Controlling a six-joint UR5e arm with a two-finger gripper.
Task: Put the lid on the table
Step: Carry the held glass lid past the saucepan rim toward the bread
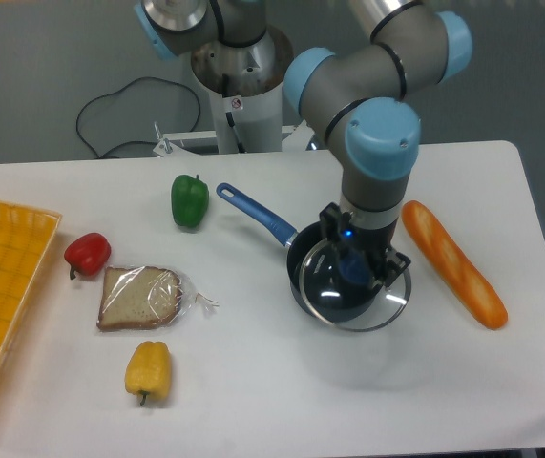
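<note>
- Gripper: pointing straight down, fingers clamped on the knob at the centre of the lid; the blue knob itself is visible between the fingers.
- Lid: glass disc with silver rim, held aloft and roughly level, directly under the gripper. It overlaps the pot, with its rim overhanging toward 4 o'clock.
- Pot: dark, open, just beneath the lid; blue handle running toward 10 o'clock.
- Table: white; bare surface lies at 6 o'clock from the lid, which judged from here is the nearest free landing spot.
- Baguette: at 3 o'clock, near the lid's rim, long axis running 11 to 5.
- Green pepper: far off at 10 o'clock.
</note>
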